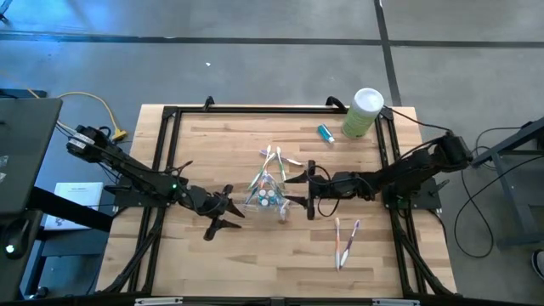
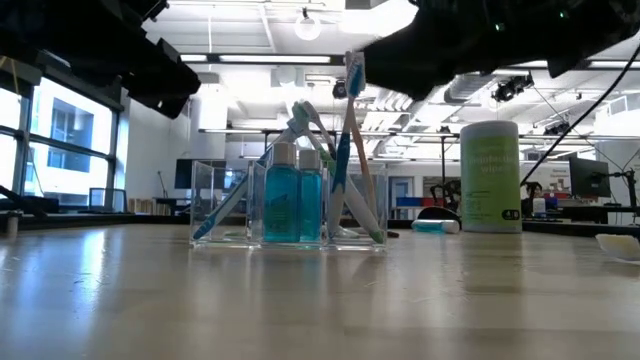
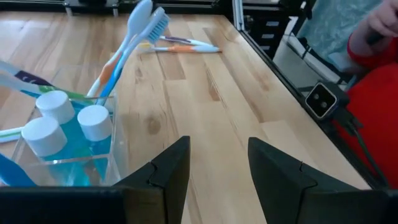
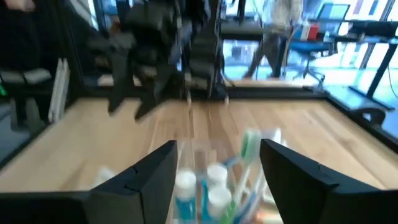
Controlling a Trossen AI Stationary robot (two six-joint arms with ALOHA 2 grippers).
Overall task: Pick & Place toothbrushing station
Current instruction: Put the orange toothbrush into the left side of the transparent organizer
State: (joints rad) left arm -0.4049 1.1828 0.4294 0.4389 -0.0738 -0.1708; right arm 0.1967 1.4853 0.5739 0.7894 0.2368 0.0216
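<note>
Hovering just beside the clear cup (image 1: pixel 266 194) on its right side, right gripper (image 1: pixel 308 190), fingers spread wide with nothing between them; in the right wrist view the cup's contents sit directly ahead, framed by the two dark fingers. Judged from that spread and the empty gap: either just let go of something into the cup, or lined up for a fresh reach. Cannot tell which.

Parked near the cup's other side, a little toward the table's (image 1: pixel 221 263) near edge, left gripper (image 1: pixel 223 212), fingers parted and gripping nothing. Probably waiting clear of the work, angled toward the cup.

Sitting near the middle of the table, that cup, upright and see-through. Holding several slim toothbrushes (image 2: pixel 349 140) that lean outward against the rim with heads up, fanned because nothing keeps them vertical. Packed between them, small blue tubes (image 2: pixel 281 195) standing on end, white caps (image 3: pixel 94 121) upward.

Not yet gathered: two more toothbrushes (image 1: pixel 345 240) lying flat on the wood well to the right and nearer the front edge, another just behind the cup, and one blue tube (image 1: pixel 325 132) lying on its side near the far edge. Standing just beside that stray tube, a tall pale-green canister (image 1: pixel 363 113) with a white lid, lid on, contents hidden.

Likely unfinished, with those four loose pieces outstanding.
</note>
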